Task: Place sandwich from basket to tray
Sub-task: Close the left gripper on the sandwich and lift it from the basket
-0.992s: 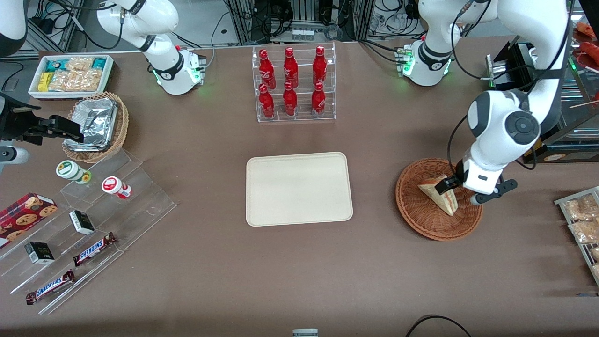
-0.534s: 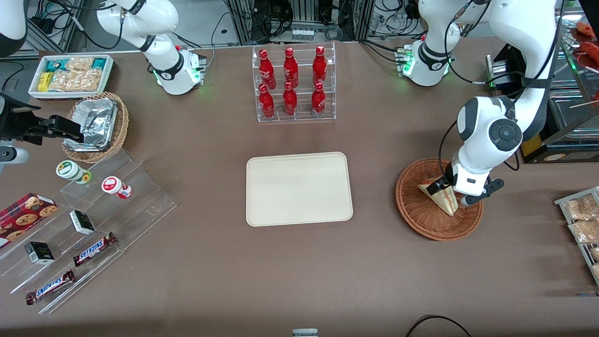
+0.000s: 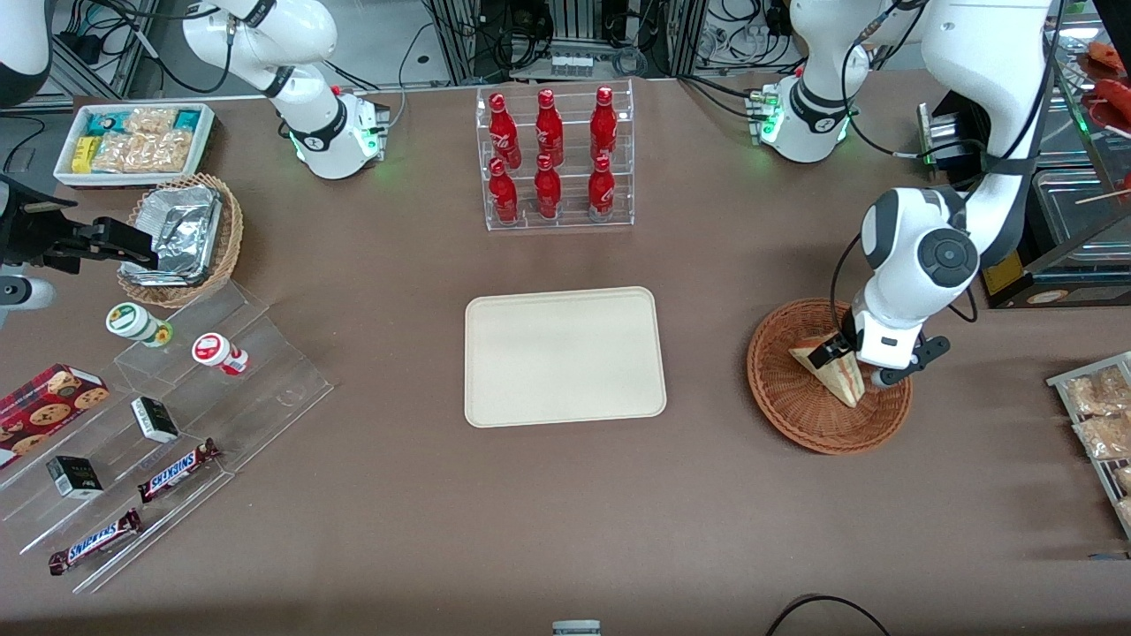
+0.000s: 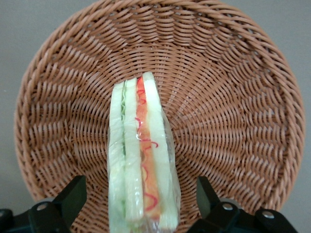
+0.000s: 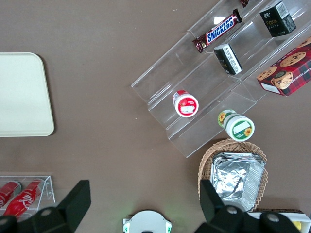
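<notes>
Above the triangular pale-bread sandwich (image 4: 141,160) in the reddish-brown woven wicker basket (image 4: 233,97), the tool (image 4: 141,201) is held spread, unclenched; fingers are best closed squarely across the bread faces before lifting toward the cream rectangular tray (image 3: 565,356).

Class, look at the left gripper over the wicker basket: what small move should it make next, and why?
Probably lower the gripper further. The gripper is open above the sandwich, not yet down around it, and the sandwich still stands in the basket.
</notes>
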Robot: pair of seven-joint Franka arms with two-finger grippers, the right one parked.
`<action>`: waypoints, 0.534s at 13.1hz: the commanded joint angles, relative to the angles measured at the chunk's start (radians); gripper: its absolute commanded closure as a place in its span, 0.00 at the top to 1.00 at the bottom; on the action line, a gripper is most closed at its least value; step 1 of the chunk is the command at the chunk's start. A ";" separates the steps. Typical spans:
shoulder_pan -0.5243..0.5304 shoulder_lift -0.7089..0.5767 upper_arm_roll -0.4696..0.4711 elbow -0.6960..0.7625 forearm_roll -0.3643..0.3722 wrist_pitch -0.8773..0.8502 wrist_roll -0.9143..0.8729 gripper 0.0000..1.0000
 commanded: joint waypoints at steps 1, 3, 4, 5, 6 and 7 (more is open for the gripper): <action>-0.003 0.014 -0.001 -0.024 0.025 0.059 -0.046 0.99; -0.001 0.015 -0.001 -0.026 0.025 0.063 -0.059 0.39; -0.001 0.015 -0.001 -0.026 0.025 0.062 -0.061 0.11; -0.003 0.014 -0.001 -0.025 0.025 0.057 -0.059 0.00; -0.004 0.006 -0.001 -0.023 0.026 0.038 -0.056 0.00; -0.007 -0.008 -0.001 -0.017 0.029 -0.001 -0.055 0.00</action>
